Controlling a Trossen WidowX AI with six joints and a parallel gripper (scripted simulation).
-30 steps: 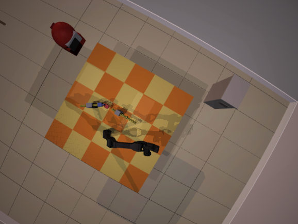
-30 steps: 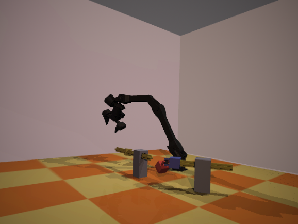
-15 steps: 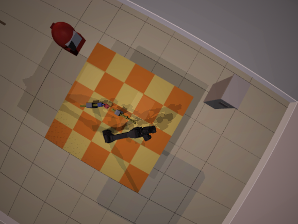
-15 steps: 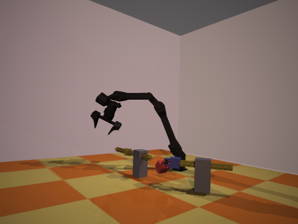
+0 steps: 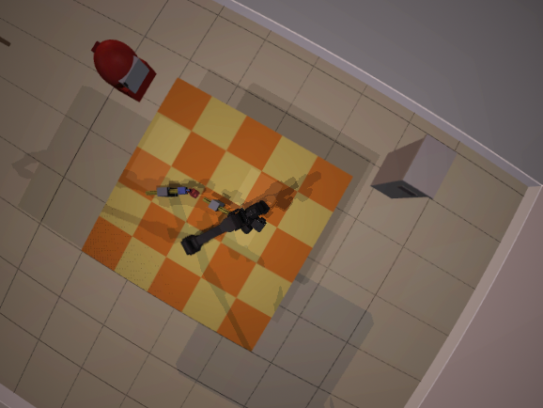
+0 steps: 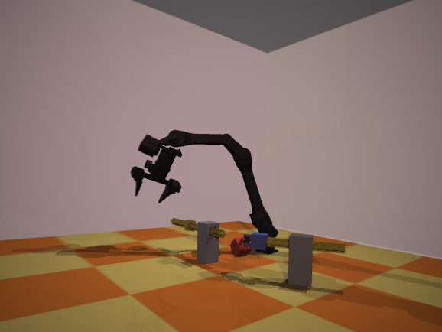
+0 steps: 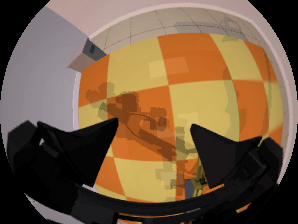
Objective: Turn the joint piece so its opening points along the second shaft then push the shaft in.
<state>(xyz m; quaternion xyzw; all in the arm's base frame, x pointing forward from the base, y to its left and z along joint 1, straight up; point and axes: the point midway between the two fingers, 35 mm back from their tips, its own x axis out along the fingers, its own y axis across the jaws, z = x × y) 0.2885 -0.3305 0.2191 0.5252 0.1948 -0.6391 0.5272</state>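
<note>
The red joint piece (image 5: 193,193) (image 6: 239,247) hangs tilted on its hinges at the blue part (image 5: 182,191) (image 6: 259,242) on the end of the first yellow shaft (image 6: 329,247). That shaft passes through a grey block (image 5: 162,191) (image 6: 300,260). The second yellow shaft (image 6: 183,223) (image 7: 198,187) passes through the other grey block (image 5: 215,205) (image 6: 208,245) (image 7: 189,188). Its near end is apart from the red piece, with a small gap. My gripper (image 6: 147,199) (image 7: 156,124) is open and empty, high above the mat beyond the second shaft's far end. The red piece's opening is too small to read exactly.
The arm's base (image 5: 190,245) stands on the checkered mat (image 5: 293,246) (image 6: 183,306), beside the two shafts. A red rounded object (image 5: 114,58) and a grey box (image 5: 429,164) (image 7: 82,57) stand off the mat. Walls enclose the floor.
</note>
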